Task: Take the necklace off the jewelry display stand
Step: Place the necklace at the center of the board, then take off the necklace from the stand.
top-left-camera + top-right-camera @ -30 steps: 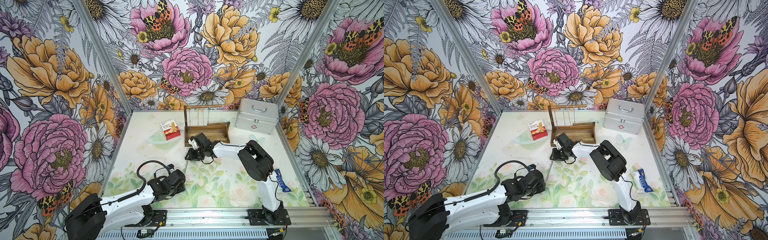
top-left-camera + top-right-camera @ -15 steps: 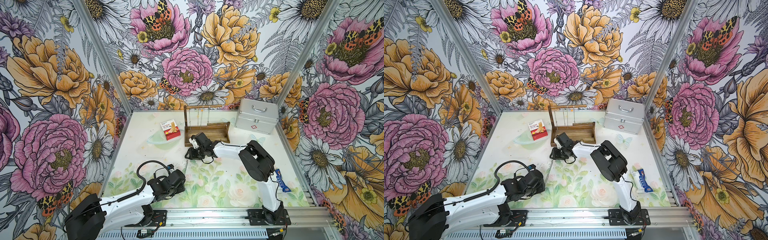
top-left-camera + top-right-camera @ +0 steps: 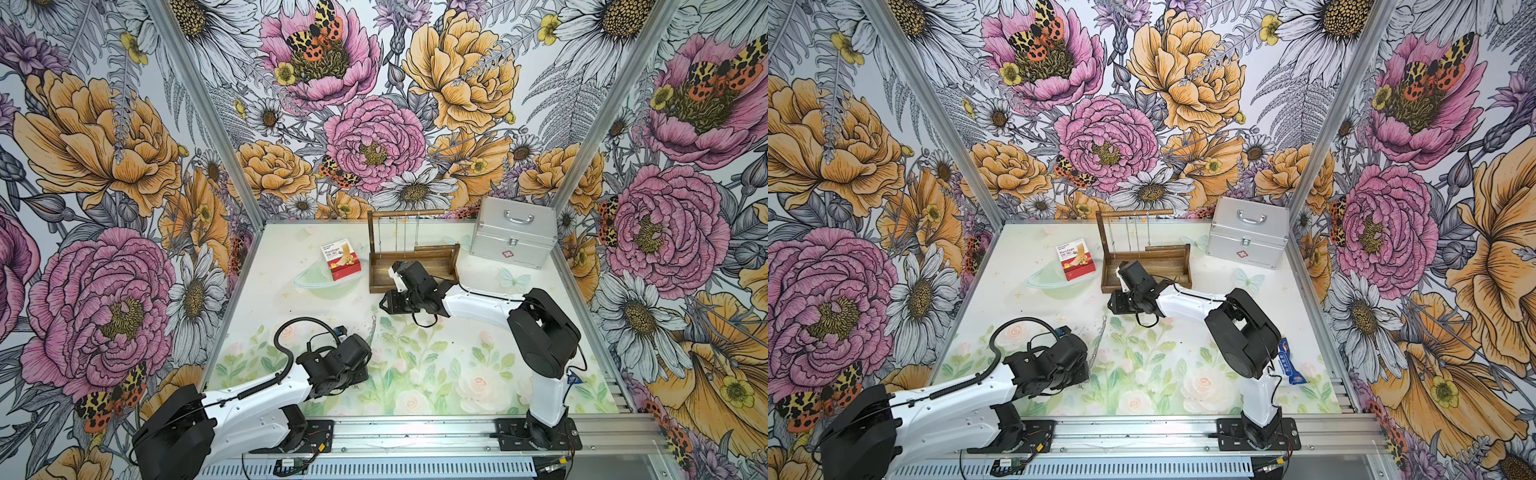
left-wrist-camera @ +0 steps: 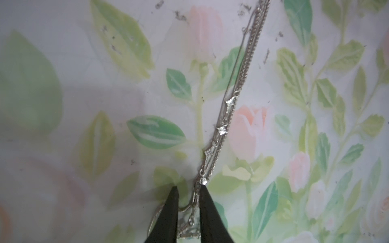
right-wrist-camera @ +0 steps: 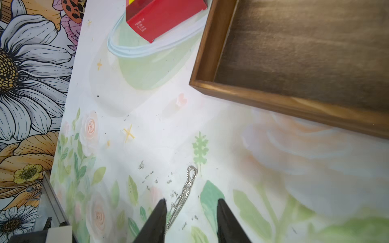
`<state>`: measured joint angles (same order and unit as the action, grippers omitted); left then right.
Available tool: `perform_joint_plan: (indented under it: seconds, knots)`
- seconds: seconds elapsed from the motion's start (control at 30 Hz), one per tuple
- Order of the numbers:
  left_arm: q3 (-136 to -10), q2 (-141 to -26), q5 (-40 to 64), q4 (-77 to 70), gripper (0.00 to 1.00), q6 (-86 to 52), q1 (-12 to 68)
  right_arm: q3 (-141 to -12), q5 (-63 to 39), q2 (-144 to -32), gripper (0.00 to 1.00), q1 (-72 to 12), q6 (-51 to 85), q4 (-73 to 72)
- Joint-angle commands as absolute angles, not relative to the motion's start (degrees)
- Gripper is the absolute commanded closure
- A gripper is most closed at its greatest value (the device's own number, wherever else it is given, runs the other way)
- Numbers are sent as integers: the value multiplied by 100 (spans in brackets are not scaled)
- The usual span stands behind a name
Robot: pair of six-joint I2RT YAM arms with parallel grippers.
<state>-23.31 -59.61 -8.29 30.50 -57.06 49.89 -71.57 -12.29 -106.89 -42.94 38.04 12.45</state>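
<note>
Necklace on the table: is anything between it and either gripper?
Nothing visible. The necklace lies bare on the table, its chain running between the open jaws of the left gripper at one end and the right gripper at the other.

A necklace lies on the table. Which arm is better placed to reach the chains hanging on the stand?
Right, probably. The right gripper sits just beside the stand, jaws apart; the left gripper is much farther from it.
</note>
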Motion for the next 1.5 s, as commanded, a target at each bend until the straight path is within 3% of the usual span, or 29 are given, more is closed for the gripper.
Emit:
perform_joint_plan:
  seconds: [0.0, 0.23, 0.4, 0.6, 0.83, 1.13, 1.47]
  knots:
    - [-2689, -6019, -726, 3142, 76, -5401, 4887, -6877, -327, -9904, 59, -4185, 3489, 1193]
    - [-3300, -6335, -427, 3177, 69, -4967, 4644, -6072, 397, -8481, 57, -3640, 3177, 810]
    - [-3843, -6437, -258, 3232, 59, -4559, 4338, -5071, -196, -7480, 53, -2671, 3329, -317]
    - [-4541, -6584, -78, 3240, 32, -3979, 3877, -4194, -1247, -6843, 47, -1415, 3606, -1736]
    - [-5519, -7029, -444, 3196, 2, -3444, 3534, -3057, -2510, -7084, 41, -427, 4752, -4410]
    - [-6430, -7599, -846, 2963, 1, -3305, 3292, -3031, -2992, -7604, 36, -305, 5229, -5238]
    - [-6481, -7742, -1296, 2920, 1, -4002, 2984, -3209, -3128, -7881, 37, -305, 5330, -5238]
